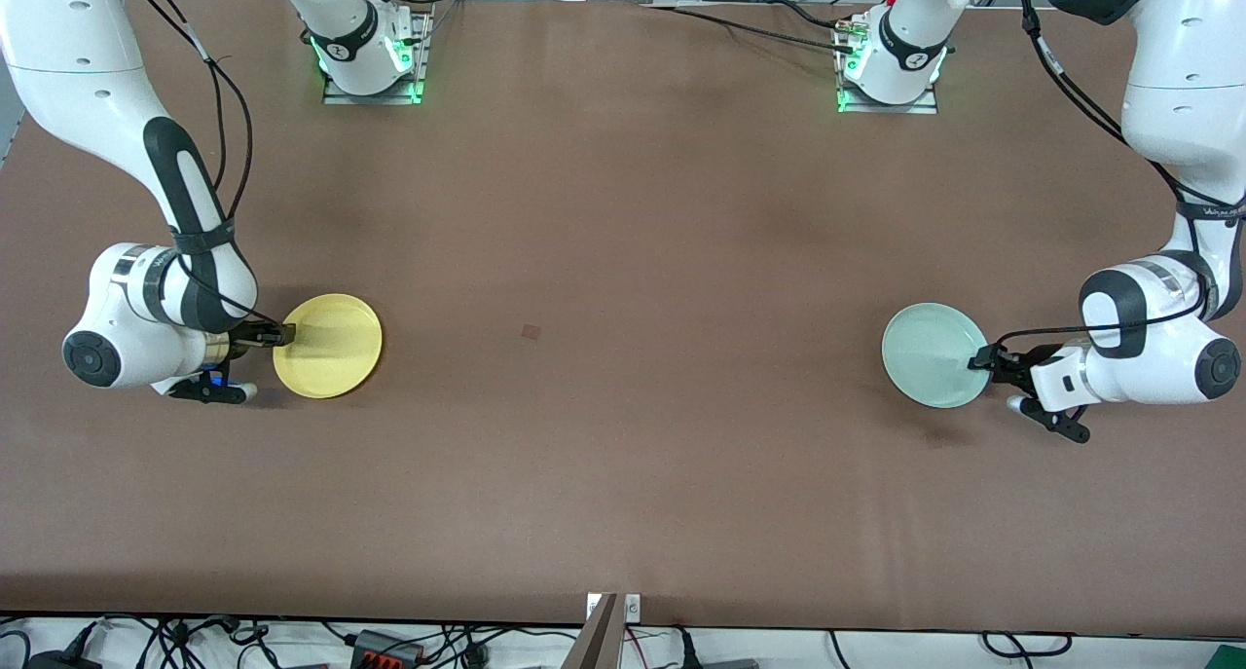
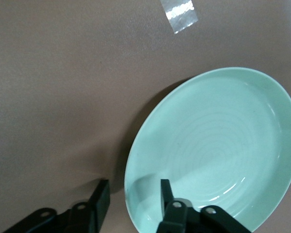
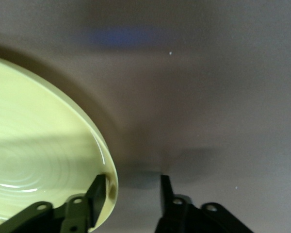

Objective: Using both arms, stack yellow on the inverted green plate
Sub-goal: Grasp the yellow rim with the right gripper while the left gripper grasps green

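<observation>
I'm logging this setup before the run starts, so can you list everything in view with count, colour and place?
yellow plate: one, pale yellow, upright on the table toward the right arm's end.
green plate: one, pale mint green, upright (not yet inverted) toward the left arm's end.
table: one, brown cover.
tape mark: one, small, dark, on the table between the plates.
right gripper: black, open, fingers straddling the yellow plate's rim.
left gripper: black, open, fingers straddling the green plate's rim.
</observation>
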Robot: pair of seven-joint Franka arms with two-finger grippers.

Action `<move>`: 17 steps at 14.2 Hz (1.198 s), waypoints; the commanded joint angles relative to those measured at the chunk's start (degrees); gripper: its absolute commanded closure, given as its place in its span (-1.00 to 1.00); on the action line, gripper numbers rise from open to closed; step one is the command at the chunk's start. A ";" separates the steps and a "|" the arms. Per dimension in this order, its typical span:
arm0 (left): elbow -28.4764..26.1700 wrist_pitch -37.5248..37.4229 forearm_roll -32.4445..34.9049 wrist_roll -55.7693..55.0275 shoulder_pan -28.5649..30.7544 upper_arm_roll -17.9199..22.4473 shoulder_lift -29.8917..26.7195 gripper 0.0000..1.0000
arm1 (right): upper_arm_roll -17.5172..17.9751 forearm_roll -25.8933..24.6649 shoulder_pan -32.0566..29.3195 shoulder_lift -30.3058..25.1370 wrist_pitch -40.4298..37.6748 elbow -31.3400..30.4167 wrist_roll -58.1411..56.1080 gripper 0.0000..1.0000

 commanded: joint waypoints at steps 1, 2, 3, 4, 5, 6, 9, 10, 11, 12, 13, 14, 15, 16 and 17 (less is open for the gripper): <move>-0.77 1.37 -1.41 3.29 0.69 -0.41 -0.34 0.64 | 0.48 0.70 -0.61 0.69 -0.74 1.35 -0.94 0.34; -0.77 1.37 -1.41 3.47 0.69 -0.41 -0.34 0.86 | 0.48 0.70 -0.61 0.60 -0.74 1.35 -0.85 0.58; -0.77 1.55 -1.41 3.99 0.69 -0.41 -0.17 0.94 | 0.48 0.78 -0.61 0.60 -1.00 1.35 -1.11 0.92; -0.77 1.64 -1.41 4.08 0.69 -0.41 0.18 0.97 | 0.74 0.78 -0.61 0.52 -1.26 1.35 -1.11 1.00; -0.68 1.64 -1.50 4.00 0.69 -0.41 0.19 0.99 | 0.74 0.78 -0.52 0.43 -1.96 1.44 -1.11 1.00; -0.34 1.64 -1.41 4.08 0.60 -0.41 0.10 0.99 | 0.74 0.78 -0.43 0.34 -2.23 1.44 -1.03 1.00; 3.34 1.11 -0.62 4.00 0.25 -0.41 -0.51 0.99 | 1.01 1.05 -0.43 -0.36 -5.72 2.22 -1.38 1.00; 5.19 0.94 -0.53 3.91 -0.10 -0.32 -1.30 0.99 | 1.01 1.13 -0.26 -0.80 -9.49 5.10 -1.90 1.00; 6.51 0.15 0.78 3.82 -0.27 -0.14 -1.92 0.99 | 1.01 1.13 0.09 -0.89 -14.92 9.13 -2.51 1.00; 7.48 -1.16 4.36 3.47 -0.71 -0.23 -2.97 0.99 | 1.01 1.13 0.44 -0.89 -19.33 13.17 -3.04 1.00; 9.40 -1.52 8.22 3.38 -0.89 -0.49 -3.50 0.99 | 1.01 1.22 0.45 -0.89 -22.16 16.43 -3.74 1.00; 10.90 -1.87 10.61 3.21 -1.33 -0.67 -3.68 0.99 | 1.18 1.57 0.62 -0.89 -23.14 18.38 -3.92 1.00; 12.31 -2.57 12.29 3.03 -2.90 -0.67 -4.38 0.99 | 1.36 2.18 0.97 -0.98 -23.24 18.92 -4.01 1.00; 13.80 -3.28 14.56 2.25 -5.26 0.20 -4.64 0.99 | 1.36 2.36 1.41 -1.07 -23.33 19.27 -3.84 1.00; 15.30 -3.98 17.81 0.85 -6.76 0.38 -4.65 0.99 | 1.45 2.37 1.93 -1.59 -23.33 19.89 -3.75 1.00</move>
